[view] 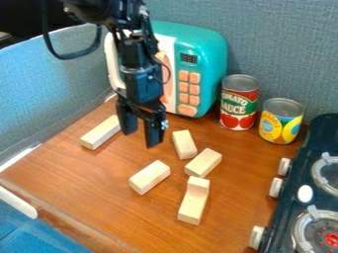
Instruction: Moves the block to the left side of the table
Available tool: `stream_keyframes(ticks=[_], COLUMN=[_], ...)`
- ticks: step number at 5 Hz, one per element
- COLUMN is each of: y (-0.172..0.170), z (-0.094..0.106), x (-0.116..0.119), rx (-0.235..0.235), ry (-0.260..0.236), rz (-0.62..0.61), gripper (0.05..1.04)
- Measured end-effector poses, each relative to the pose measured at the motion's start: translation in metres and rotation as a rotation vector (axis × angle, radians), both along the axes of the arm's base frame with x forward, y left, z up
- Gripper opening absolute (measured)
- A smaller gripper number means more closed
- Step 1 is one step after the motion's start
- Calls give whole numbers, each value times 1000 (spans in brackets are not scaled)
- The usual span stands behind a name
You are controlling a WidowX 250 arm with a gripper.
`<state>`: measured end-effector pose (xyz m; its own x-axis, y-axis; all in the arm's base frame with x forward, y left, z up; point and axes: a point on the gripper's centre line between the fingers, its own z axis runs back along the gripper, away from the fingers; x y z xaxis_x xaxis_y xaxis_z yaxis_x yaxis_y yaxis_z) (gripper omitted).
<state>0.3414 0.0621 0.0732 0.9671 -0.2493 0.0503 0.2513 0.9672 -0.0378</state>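
End effector (141,132): upper left of frame, above worktop (72,170), jaws parted | Long block (100,132): left of frame | Other blocks (149,177): centre to lower centre

We read "TOMATO SAUCE" on the label of the red can (239,103), and we see "888" on the display (189,59) of the teal toy microwave (210,69). The lettering on the yellow can (281,121) we can't make out.
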Motion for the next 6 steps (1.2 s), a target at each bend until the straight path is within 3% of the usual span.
stream_keyframes(ticks=[2, 3, 4, 6], y=[-33, -36, -28, 0], z=[-18, -36, -53, -63], x=[0, -1, -3, -4], rx=[82, 101, 154, 152], ry=[47, 89, 146, 191], rz=[-83, -58, -18, 75], gripper=[999, 999, 999, 999])
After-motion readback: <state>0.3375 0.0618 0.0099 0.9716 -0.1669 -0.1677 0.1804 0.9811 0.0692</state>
